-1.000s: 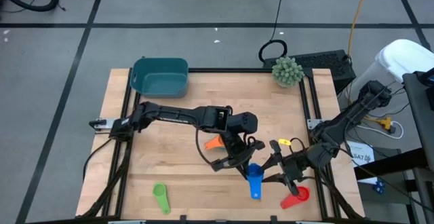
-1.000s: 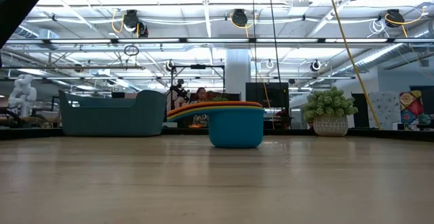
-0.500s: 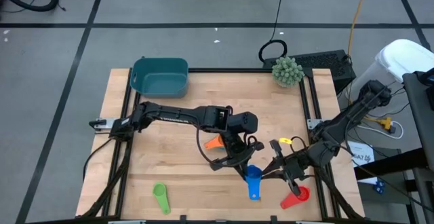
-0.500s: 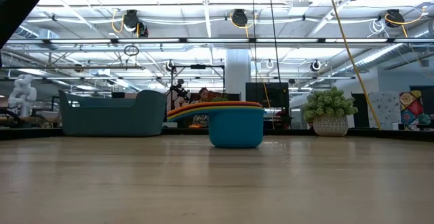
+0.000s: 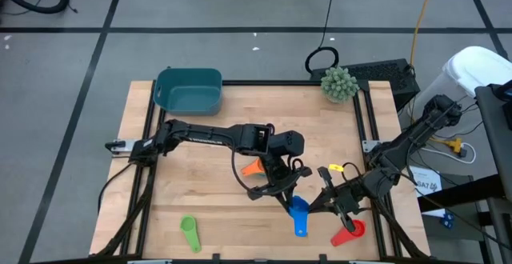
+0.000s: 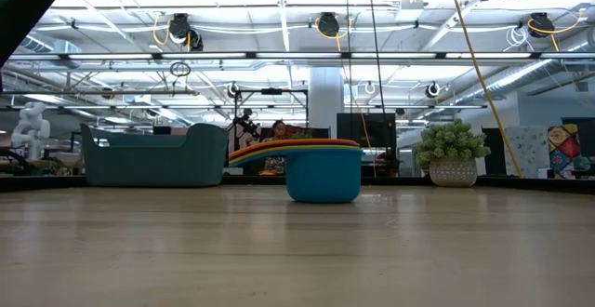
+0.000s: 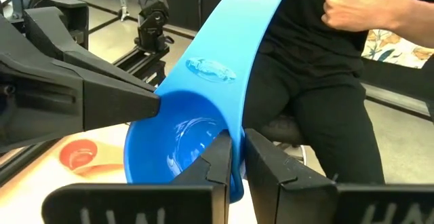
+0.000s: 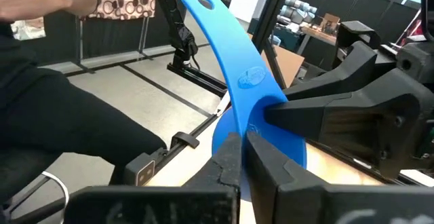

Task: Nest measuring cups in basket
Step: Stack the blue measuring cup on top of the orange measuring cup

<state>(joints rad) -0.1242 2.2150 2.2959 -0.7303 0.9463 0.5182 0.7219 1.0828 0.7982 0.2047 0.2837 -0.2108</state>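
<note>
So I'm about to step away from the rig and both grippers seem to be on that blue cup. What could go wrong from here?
1. The left gripper and the right gripper both pinch the rim of the blue cup; if they pull apart, it could twist or pop free.
2. The red cup lies close by the right arm and might get knocked.
3. The basket sits at the far corner, a long carry on a thin rim grip.

Left gripper (image 5: 286, 198) and right gripper (image 5: 322, 203) meet at a blue measuring cup (image 5: 299, 214); the teal basket (image 5: 189, 90) sits well apart.
</note>
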